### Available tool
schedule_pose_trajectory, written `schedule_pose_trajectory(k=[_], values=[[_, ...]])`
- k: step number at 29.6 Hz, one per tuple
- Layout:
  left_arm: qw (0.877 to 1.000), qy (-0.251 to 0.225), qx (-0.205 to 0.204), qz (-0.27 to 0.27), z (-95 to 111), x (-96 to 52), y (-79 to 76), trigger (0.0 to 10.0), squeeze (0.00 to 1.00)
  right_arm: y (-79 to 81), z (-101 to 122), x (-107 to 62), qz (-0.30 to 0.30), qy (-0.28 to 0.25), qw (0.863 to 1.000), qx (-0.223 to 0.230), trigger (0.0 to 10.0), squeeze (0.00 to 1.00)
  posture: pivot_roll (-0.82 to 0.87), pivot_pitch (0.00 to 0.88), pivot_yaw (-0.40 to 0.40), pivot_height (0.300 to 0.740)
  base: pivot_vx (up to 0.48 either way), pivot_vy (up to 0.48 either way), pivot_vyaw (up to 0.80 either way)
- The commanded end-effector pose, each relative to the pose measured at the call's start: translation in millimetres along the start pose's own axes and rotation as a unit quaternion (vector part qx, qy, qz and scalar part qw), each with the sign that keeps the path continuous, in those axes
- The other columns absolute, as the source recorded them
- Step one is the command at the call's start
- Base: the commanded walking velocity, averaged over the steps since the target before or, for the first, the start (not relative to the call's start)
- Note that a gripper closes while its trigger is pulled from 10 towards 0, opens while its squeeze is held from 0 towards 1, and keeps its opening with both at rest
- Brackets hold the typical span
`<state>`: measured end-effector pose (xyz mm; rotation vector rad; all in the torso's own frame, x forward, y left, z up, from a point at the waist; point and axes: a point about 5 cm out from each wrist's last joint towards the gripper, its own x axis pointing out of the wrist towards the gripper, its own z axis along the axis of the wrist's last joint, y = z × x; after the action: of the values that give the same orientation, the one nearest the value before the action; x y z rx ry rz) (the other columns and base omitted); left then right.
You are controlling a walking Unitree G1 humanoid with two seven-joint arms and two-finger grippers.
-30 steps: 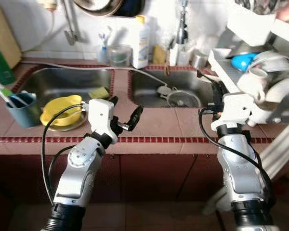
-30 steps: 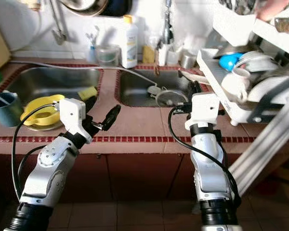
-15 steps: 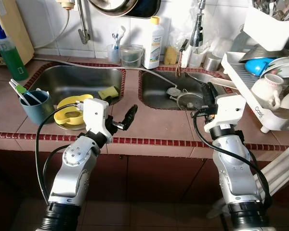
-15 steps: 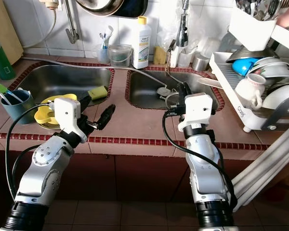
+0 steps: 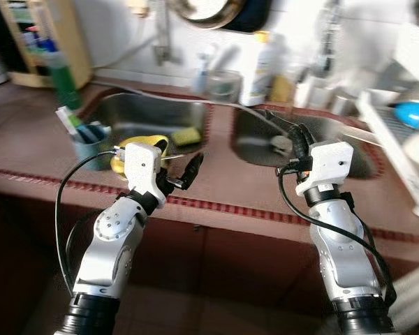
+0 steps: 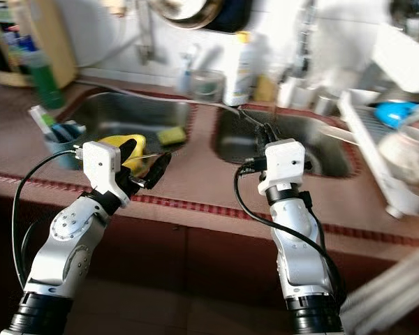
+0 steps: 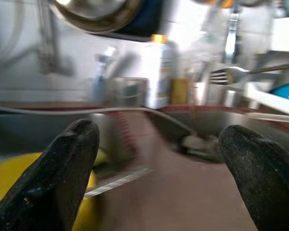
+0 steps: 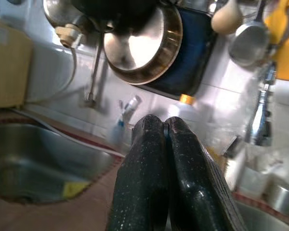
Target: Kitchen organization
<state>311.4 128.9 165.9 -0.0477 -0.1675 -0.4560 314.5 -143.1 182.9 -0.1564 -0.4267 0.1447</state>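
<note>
Fingers of your left gripper (image 7: 159, 159) stood wide apart over the counter (image 5: 223, 183), gripping nothing, the yellow bowl (image 5: 136, 148) just behind it by the left sink (image 5: 150, 115). Your right gripper (image 8: 166, 127) was pressed closed on a fork. Blur hid any writing on the white bottle (image 5: 257, 68).

Bare counter strip (image 5: 223, 185) between sinks, yellow bowl (image 5: 136, 150) crowding left
</note>
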Motion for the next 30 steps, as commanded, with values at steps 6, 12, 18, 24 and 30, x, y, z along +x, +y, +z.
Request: schedule_pose_trajectory(k=[6,12,18,24,30], values=[[1.000,-0.006,-0.001,-0.019,4.5,6.9,-7.6,10.0,0.00,-9.5,6.1,1.3,-0.013,-0.012,1.000,0.003,10.0,0.00,-0.20,0.002,-0.034,0.740,0.317,0.000,0.00],[1.000,-0.006,-0.003,-0.019,5.1,8.2,-7.5,10.0,0.00,-10.2,6.5,1.3,-0.014,-0.012,1.000,0.006,10.0,0.00,-0.20,0.005,-0.032,0.740,0.317,0.000,0.00],[1.000,-0.007,-0.004,-0.019,5.3,8.8,-7.6,10.0,0.00,-10.7,6.6,0.4,-0.013,-0.012,1.000,0.007,10.0,0.00,-0.20,0.008,-0.031,0.740,0.316,0.000,0.00],[1.000,-0.009,-0.005,-0.018,6.2,9.6,-7.5,10.0,0.00,-10.9,7.2,1.1,-0.010,-0.012,1.000,-0.007,10.0,0.00,-0.20,0.011,-0.031,0.740,0.318,0.000,0.00],[1.000,-0.010,-0.006,-0.016,7.1,10.3,-7.1,10.0,0.00,-7.1,7.3,2.7,0.001,-0.009,1.000,-0.014,10.0,0.00,-0.20,0.012,-0.034,0.740,0.319,0.000,0.40]])
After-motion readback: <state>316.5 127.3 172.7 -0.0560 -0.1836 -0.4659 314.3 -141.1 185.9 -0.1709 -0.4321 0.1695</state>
